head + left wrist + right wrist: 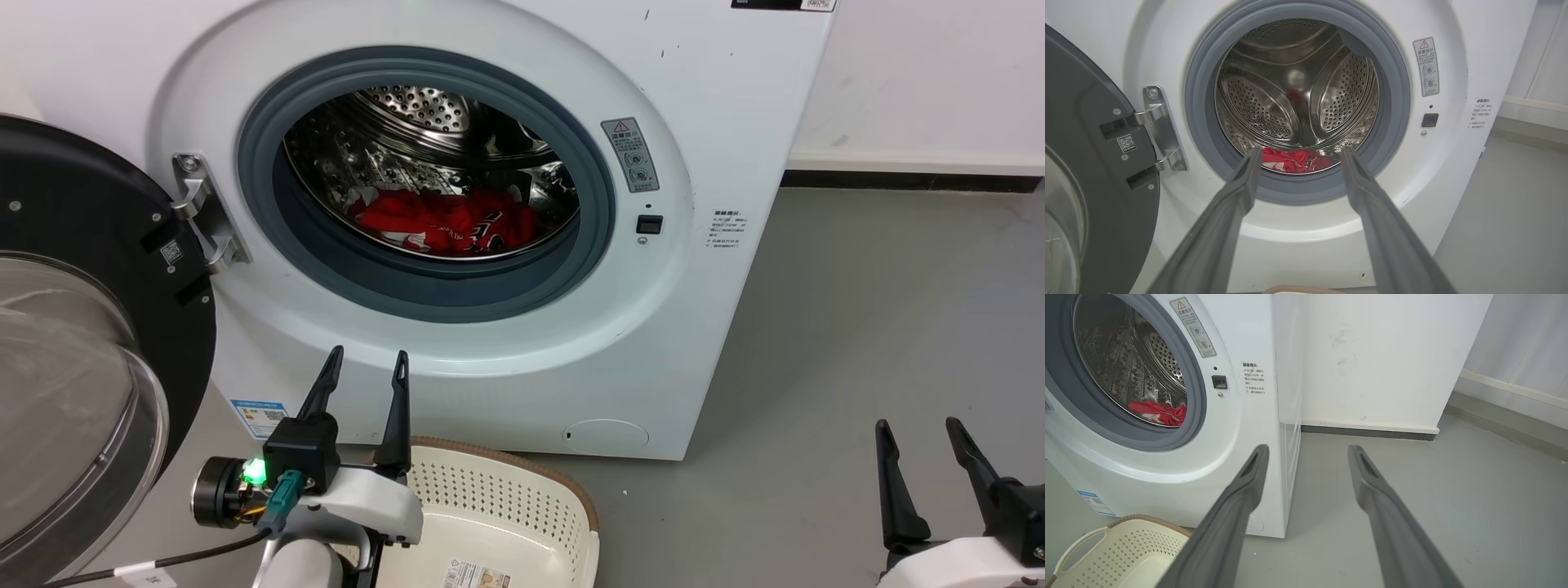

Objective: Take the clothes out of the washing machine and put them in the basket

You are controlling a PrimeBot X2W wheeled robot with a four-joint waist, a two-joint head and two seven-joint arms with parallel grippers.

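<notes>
Just below and beside the left gripper (367,355), the low cream plastic laundry basket with perforated sides and a brown woven-look rim (522,469) sat on the grey floor (857,343). It was close to the foot of the machine, probably so that a garment pulled out needed only a short drop. What showed of its inside held no clothes, just a paper label (478,576) on the bottom.

The left gripper's jaws stood apart with nothing between them. They pointed up toward the round opening, which suited a reach into the drum. Well off to its right, the right gripper (918,425) hung over bare floor, likewise spread and empty, seemingly parked out of the way.

Beyond the left gripper rose the large white front-loading washing machine (718,122). Its dark glass door (98,245) was swung wide to the left, leaving the round grey rubber seal (441,290) unobstructed. Farthest in, ahead of the left gripper, the soft red fabric clothes with white trim (445,220) lay bunched on the bottom of the studded steel drum (416,106), none yet lifted.
</notes>
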